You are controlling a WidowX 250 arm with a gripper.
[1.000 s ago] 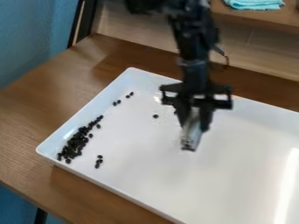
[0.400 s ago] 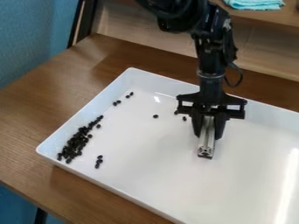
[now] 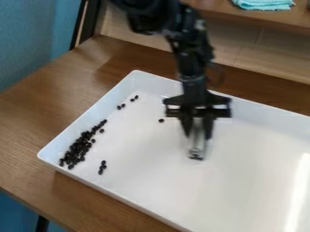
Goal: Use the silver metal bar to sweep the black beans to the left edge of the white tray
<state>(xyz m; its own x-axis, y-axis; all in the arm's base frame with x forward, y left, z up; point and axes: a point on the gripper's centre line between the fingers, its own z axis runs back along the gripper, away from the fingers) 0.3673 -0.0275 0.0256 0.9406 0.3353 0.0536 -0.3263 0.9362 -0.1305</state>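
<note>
Camera view: jaws clamped on slim silver metal bar (image 3: 197,144), I've just shifted over white rectangular tray (image 3: 254,174) toward small round black beans (image 3: 79,148) heaped along its left edge; likely closer to sweeping them.

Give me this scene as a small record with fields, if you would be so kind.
Claw: hangs over the tray
Held: silvery bar, pointing downward
Tray: white, rectangular, on a brown wooden table
Main cluster: small dark pieces along the tray's left side
Lone dark piece: left of the claw
Cloth: turquoise, top right
</note>
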